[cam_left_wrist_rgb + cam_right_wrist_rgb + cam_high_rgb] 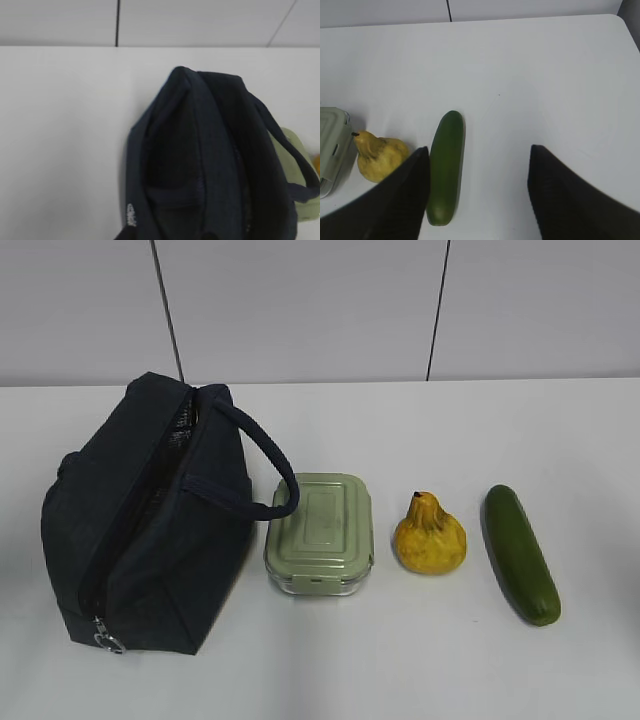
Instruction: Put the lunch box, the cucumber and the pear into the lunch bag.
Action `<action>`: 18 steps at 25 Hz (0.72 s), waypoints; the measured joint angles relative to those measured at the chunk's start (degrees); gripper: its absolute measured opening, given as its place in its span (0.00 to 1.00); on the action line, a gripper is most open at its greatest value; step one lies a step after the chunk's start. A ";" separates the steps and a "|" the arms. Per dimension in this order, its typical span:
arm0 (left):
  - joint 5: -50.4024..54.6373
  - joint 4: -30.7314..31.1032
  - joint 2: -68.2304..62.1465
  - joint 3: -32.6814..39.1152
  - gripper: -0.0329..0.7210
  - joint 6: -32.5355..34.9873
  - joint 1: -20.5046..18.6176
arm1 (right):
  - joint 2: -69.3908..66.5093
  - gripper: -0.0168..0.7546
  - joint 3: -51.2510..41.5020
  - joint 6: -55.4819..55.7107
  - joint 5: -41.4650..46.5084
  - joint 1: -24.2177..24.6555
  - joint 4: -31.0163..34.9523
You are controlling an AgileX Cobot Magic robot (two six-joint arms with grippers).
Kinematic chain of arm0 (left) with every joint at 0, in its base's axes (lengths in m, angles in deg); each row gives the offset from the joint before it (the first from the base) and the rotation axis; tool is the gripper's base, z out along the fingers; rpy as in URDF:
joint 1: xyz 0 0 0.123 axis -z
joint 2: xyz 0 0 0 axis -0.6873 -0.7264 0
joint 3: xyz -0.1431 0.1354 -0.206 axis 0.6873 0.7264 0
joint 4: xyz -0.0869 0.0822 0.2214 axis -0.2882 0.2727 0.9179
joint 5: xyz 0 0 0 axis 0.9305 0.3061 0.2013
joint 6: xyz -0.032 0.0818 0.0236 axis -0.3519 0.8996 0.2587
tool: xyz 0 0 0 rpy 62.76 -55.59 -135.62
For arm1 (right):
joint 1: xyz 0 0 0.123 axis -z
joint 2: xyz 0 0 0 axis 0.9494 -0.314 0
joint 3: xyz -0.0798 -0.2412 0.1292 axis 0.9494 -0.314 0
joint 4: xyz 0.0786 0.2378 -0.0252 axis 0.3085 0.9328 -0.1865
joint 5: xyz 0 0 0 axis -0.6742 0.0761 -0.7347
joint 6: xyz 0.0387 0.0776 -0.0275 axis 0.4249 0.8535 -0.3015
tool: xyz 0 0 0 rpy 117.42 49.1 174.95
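The dark navy lunch bag (150, 530) stands on the left of the white table, its strap handle (262, 455) looping toward the lunch box (320, 533), which sits shut under its sage-green lid. The yellow pear (430, 537) and the dark green cucumber (520, 552) lie to its right. No gripper shows in the exterior view. The left wrist view looks down on the bag (210, 165); only the dark fingertips (126, 235) show at the bottom edge, apart. My right gripper (479, 150) is open and empty above the table, its left finger (405, 195) beside the cucumber (445, 167).
The pear (377, 157) and a corner of the lunch box (330, 150) lie left of the cucumber in the right wrist view. A grey panelled wall (320, 310) runs behind the table. The table's right corner (620, 22) shows in the right wrist view.
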 joint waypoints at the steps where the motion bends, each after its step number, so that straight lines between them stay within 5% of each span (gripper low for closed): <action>1: 1.07 -1.97 -2.03 -1.14 0.36 2.75 0.00 | -1.92 0.64 1.59 0.00 0.01 0.00 0.00; 7: 7.47 -18.05 -14.09 -6.45 0.36 18.91 0.06 | -16.26 0.64 10.81 -0.91 8.15 0.00 2.04; 18: 11.02 -16.70 -19.72 -7.55 0.36 24.17 0.10 | -33.09 0.64 18.14 -9.21 15.63 0.00 9.01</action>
